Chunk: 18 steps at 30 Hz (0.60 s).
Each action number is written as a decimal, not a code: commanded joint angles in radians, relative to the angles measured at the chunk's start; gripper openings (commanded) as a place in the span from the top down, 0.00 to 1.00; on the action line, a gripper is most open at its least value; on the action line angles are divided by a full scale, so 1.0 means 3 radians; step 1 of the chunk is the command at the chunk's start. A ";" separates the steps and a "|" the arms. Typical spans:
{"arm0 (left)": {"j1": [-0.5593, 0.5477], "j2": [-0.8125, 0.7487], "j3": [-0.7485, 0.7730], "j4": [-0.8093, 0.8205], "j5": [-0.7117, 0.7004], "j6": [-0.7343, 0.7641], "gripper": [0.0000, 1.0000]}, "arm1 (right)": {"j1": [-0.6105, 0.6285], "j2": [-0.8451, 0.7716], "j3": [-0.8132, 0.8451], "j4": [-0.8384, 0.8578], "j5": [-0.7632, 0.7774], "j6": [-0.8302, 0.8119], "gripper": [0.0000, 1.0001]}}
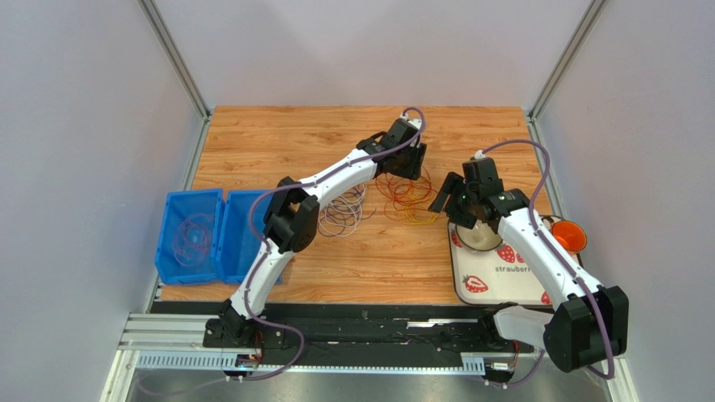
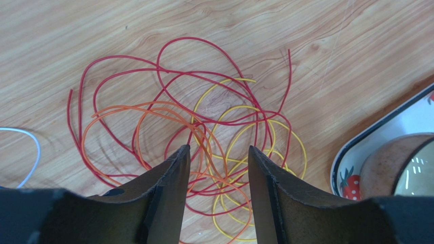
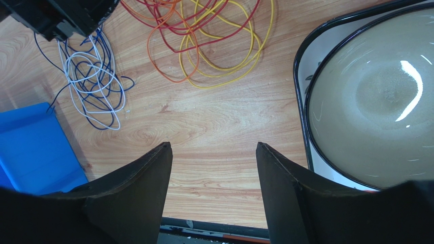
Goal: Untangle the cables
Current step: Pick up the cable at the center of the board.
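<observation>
My left claw (image 2: 218,150): two fingers parted, medium gap, gripping nothing, poised over tangle of red, orange, yellow cables (image 2: 201,127) on table (image 2: 61,30). My right claw (image 3: 214,150): two fingers wide, empty, over bare wood beside tray (image 3: 301,66). Two bowls (image 3: 377,96) on tray. Second heap, white and blue cables (image 3: 94,86), lies apart, leftward. Two blue bins (image 1: 221,226); left one holds third coil (image 1: 195,236).
</observation>
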 commanded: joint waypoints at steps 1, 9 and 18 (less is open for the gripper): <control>-0.0036 0.0158 0.0303 -0.0194 -0.0162 -0.0022 0.48 | -0.0071 -0.0115 -0.0057 0.0126 -0.0114 -0.0079 0.35; -0.0036 0.0261 0.0518 -0.0332 -0.0147 -0.0068 1.00 | -0.0147 -0.0186 -0.0108 0.0131 -0.0185 -0.0100 0.35; -0.0041 -0.0617 0.0983 -0.0869 -0.0117 0.0090 1.00 | -0.0148 -0.0350 -0.0103 0.0106 -0.0242 -0.0028 0.36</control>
